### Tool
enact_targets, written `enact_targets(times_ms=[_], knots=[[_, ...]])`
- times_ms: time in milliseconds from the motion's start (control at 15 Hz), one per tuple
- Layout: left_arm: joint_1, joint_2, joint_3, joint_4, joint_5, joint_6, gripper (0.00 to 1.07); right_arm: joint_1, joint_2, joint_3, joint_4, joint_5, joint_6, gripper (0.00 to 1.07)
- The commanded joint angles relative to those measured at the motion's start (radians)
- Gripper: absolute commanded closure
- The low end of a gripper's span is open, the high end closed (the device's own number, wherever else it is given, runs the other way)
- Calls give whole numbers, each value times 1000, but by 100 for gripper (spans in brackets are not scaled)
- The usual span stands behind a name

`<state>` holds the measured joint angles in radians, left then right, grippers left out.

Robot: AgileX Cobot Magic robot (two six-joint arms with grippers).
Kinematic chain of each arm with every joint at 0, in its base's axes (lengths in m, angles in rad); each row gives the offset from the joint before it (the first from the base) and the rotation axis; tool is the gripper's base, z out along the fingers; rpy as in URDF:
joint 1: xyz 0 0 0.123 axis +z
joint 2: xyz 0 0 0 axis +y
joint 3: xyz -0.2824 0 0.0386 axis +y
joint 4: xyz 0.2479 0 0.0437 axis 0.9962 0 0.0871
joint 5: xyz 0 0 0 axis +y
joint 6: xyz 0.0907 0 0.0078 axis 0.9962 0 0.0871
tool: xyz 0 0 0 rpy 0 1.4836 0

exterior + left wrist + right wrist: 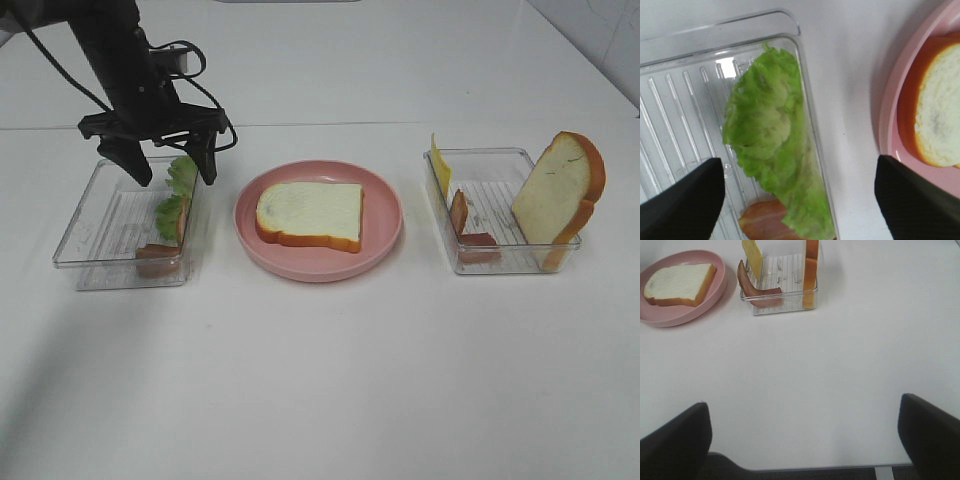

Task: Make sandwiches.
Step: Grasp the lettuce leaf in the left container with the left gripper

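One white bread slice (310,213) with orange-brown crust lies flat on the pink plate (385,235). Green lettuce (177,190) leans against the right wall of the left clear tray (95,215), with a bacon strip (158,256) at its front. My left gripper (171,165) hangs open just above the lettuce, one finger on each side. In the left wrist view the lettuce (771,145) and bacon (764,224) lie between the spread fingers (685,200). My right gripper (802,440) is open over bare table, away from the food, and out of the exterior view.
The right clear tray (500,258) holds an upright bread slice (560,190), a yellow cheese slice (440,165) and bacon (462,215). The right wrist view shows that tray (780,307), the plate (715,295) and its bread (677,282) far ahead.
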<state>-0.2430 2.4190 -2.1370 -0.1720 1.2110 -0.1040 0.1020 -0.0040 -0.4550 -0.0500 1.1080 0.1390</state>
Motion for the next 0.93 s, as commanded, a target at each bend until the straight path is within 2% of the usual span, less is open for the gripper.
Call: enact_targets(times_ms=[67, 400, 533, 600, 667, 733, 933], knots=[[-11, 8, -4, -17, -14, 5, 40, 3, -29, 1, -2, -7, -8, 11], [-13, 30, -4, -20, -29, 9, 46, 3, -29, 1, -2, -7, -8, 11], [-13, 30, -4, -20, -42, 9, 57, 3, -29, 1, -2, -7, -8, 11], [-13, 30, -4, -20, -45, 9, 68, 3, -29, 1, -2, -7, -8, 11], [-13, 30, -4, -20, -45, 14, 91, 3, -29, 1, -2, -7, -8, 11], [-13, 30, -4, -20, -44, 29, 107, 3, -29, 1, -2, -7, -8, 11], [-13, 23, -4, -14, -39, 48, 107, 3, -29, 1, -2, -7, -8, 11]])
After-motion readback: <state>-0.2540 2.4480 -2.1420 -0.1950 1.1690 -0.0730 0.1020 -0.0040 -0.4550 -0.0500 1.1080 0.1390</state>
